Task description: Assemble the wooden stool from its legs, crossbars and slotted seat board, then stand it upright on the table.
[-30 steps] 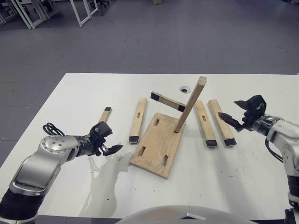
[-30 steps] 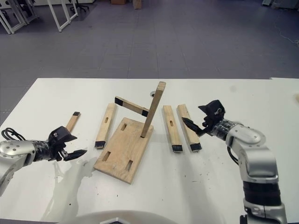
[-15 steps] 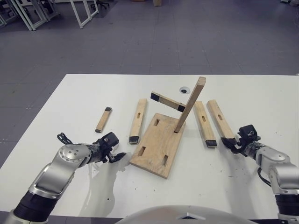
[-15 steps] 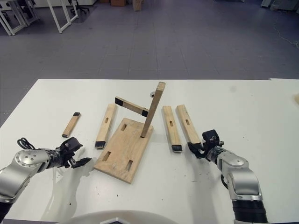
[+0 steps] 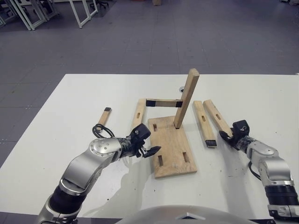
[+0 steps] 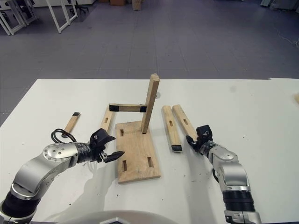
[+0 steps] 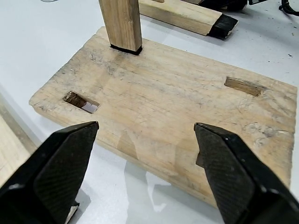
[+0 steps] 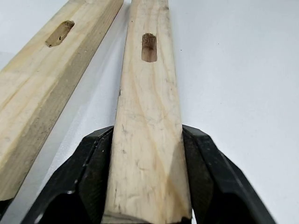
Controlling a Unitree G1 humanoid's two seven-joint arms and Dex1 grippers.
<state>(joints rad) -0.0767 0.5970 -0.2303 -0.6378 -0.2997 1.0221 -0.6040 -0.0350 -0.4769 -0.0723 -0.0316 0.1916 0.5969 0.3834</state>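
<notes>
The left jaws are spread wide at the 9 o'clock edge of the seat board [image 5: 173, 144]; I cannot tell whether a tip touches it. The right jaws pinch the near end of the outermost leg [image 8: 147, 140], which lies flat at the board's 3 o'clock, just beside a second leg [image 5: 203, 122]. The board lies flat on the white surface [image 5: 65, 107]. An upright leg [image 5: 186, 99] stands in its far slot at 1 o'clock (a crossbar [image 5: 163, 103] juts from it toward 9 o'clock). A third leg [image 5: 138, 112] lies at 11 o'clock and a short crossbar [image 5: 104, 116] at 10 o'clock. A round hole [image 5: 181, 88] sits in the surface at 12 o'clock. Grey floor [image 5: 140, 42] and white frames [image 5: 84, 9] lie behind.
</notes>
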